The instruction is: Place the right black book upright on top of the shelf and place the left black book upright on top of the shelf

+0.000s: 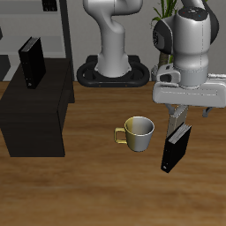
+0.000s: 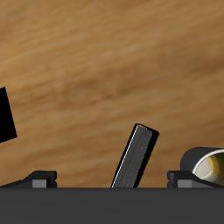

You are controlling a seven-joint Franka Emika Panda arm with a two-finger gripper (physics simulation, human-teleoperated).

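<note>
The shelf (image 1: 35,110) is a low black cabinet beside the table. One black book, the right black book (image 1: 33,62), stands upright on its top near the back. My gripper (image 1: 178,117) is well away from the shelf, above the table near the front, and is open above the left black book (image 1: 175,146). This book stands upright on the wood. In the wrist view the same book (image 2: 134,157) shows edge-on, below my gripper (image 2: 114,182).
A yellow-cream mug (image 1: 139,132) stands on the table close beside the left black book; it also shows in the wrist view (image 2: 206,166). A tall grey open rack (image 1: 62,26) stands behind the shelf. The robot base (image 1: 110,71) is at the back. A dark shape (image 2: 6,114) sits at the wrist view's edge.
</note>
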